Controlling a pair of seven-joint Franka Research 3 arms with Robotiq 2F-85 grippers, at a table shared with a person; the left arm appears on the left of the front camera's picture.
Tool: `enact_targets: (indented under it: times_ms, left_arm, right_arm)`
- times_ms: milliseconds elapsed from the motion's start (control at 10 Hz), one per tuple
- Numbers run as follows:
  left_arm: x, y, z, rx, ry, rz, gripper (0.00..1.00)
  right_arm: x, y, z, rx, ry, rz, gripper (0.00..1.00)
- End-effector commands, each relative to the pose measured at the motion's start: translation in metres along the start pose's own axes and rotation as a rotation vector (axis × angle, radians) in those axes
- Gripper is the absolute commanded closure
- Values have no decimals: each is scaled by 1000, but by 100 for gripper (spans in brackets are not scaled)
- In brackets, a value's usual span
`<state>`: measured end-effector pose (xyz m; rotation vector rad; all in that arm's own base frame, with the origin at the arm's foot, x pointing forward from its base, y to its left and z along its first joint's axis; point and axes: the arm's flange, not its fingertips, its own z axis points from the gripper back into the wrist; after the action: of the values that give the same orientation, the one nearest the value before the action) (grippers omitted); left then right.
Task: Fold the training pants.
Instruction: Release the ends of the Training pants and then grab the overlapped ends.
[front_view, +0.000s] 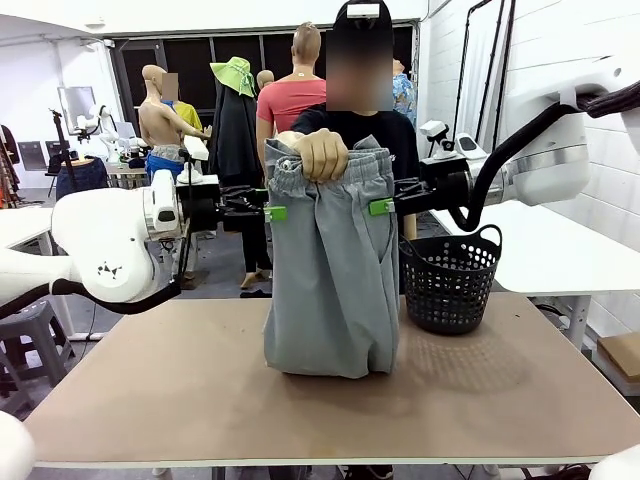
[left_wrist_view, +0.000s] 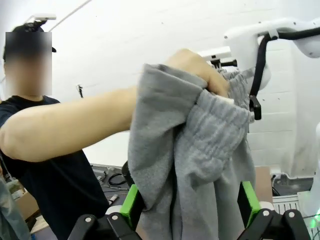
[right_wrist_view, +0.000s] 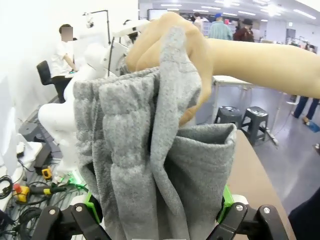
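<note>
Your left fingers (front_view: 275, 213) and right fingers (front_view: 381, 207) are spread wide, so the training pants (front_view: 332, 290) fall if the hand (front_view: 320, 153) at 12 o'clock lets go.

The right gripper (right_wrist_view: 157, 204) stands wide, its green-padded fingers (right_wrist_view: 92, 206) on either side of the training pants (right_wrist_view: 145, 150), which hang bunched between them. Whether the pads touch the cloth cannot be told. Above the gripper, a person's hand (right_wrist_view: 170, 55) clutches the gathered waistband, and the forearm runs off to the right. Beyond the cloth on the left stands the other white arm (right_wrist_view: 60, 115). To the right lies the bench (right_wrist_view: 255, 170).
</note>
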<state>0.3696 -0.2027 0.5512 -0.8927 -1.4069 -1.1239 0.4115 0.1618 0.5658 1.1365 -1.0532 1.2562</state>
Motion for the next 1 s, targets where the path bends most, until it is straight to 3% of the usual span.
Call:
enact_targets:
  times_ms: [0, 700, 900]
  left_arm:
    - [0, 15, 0, -28, 18, -20, 0]
    - [6, 24, 10, 94, 34, -53, 0]
    - [9, 24, 12, 70, 17, -47, 0]
  right_arm:
    - [5, -2, 6, 46, 4, -27, 0]
    - [8, 13, 3, 42, 6, 36, 0]
    - [8, 14, 1, 39, 5, 43, 0]
